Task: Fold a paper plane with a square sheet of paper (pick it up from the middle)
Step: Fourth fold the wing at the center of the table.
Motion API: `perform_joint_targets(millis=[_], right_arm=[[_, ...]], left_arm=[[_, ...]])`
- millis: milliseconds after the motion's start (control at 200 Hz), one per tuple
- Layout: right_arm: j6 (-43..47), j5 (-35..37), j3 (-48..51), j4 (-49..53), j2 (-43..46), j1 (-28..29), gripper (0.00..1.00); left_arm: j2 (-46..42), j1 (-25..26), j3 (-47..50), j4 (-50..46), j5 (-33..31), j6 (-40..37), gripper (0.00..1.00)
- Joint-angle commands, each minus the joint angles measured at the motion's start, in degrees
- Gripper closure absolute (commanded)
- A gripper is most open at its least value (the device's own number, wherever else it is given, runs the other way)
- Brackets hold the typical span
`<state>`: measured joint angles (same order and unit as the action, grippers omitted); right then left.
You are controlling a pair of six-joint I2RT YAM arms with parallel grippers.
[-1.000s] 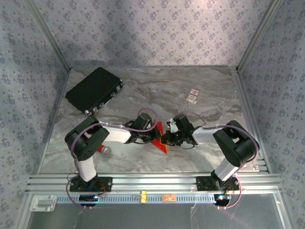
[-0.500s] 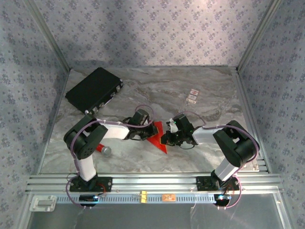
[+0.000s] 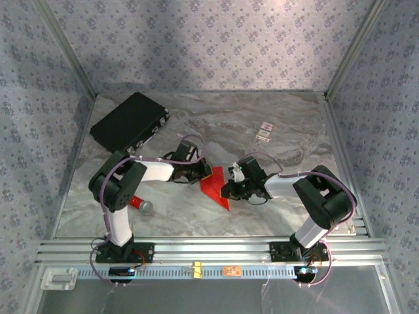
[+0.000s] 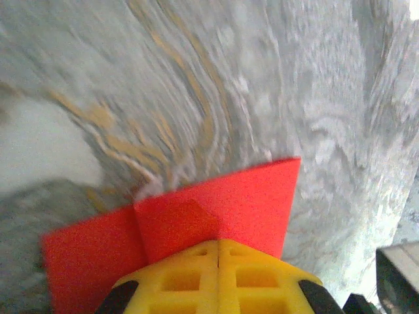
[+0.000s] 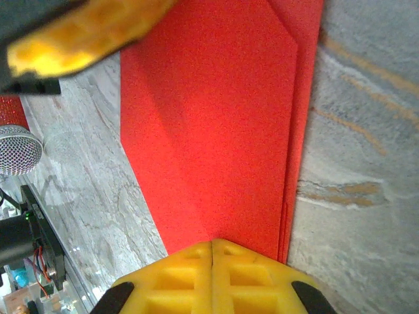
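The red paper (image 3: 215, 186) lies flat on the marble table, folded into a pointed shape whose tip faces the near edge. My left gripper (image 3: 201, 175) is shut, its yellow tips resting on the paper's upper left edge. In the left wrist view the shut left gripper (image 4: 218, 243) sits on top of the paper (image 4: 229, 203), with a folded flap showing. My right gripper (image 3: 227, 190) is shut and rests on the paper's right edge. The right wrist view has the shut right gripper (image 5: 213, 243) on the layered paper (image 5: 216, 131), broad face up, with the left gripper's yellow finger (image 5: 78, 33) at top left.
A black case (image 3: 129, 123) lies at the back left. A small red cylinder with a grey end (image 3: 139, 205) rests near the left arm, and its mesh head (image 5: 16, 149) shows in the right wrist view. Two small cards (image 3: 264, 131) sit at the back right.
My left gripper has slid up and to the left, from over the paper's middle to its upper left edge, uncovering more red paper. The right gripper has stayed put.
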<state>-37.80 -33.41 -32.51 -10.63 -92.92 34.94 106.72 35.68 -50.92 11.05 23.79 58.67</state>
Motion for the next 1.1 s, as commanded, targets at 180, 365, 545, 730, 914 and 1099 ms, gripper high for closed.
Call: perform_joint_targets(millis=[180, 365, 545, 730, 914, 1099], right_arm=[[6.6, 2.92, 2.73, 15.71, -1.84, -1.06, 1.0], [9.37, 1.31, 2.25, 17.78, -1.51, -3.16, 1.0], [11.31, -0.08, 0.95, 18.56, -1.73, -3.82, 1.0], [12.49, -0.42, -0.4, 19.77, -2.77, -4.86, 1.0], [12.45, -0.59, -0.37, 19.68, -2.65, -5.34, 1.0], [11.66, -0.99, -0.4, 19.15, -2.05, -5.67, 1.0]], left_arm=[[2.08, -6.18, -2.06, -4.55, -4.37, -3.93, 0.95], [1.51, -7.17, -3.73, -6.52, -3.92, -5.07, 0.95], [-3.59, -6.02, -3.83, -7.52, -3.75, -4.95, 0.94], [-9.44, -1.53, -3.75, -8.67, -6.06, -5.67, 0.9], [-6.21, 3.99, -2.55, -2.25, -2.71, -3.67, 0.9], [1.17, 7.11, -2.93, 2.22, -1.42, -0.95, 0.92]])
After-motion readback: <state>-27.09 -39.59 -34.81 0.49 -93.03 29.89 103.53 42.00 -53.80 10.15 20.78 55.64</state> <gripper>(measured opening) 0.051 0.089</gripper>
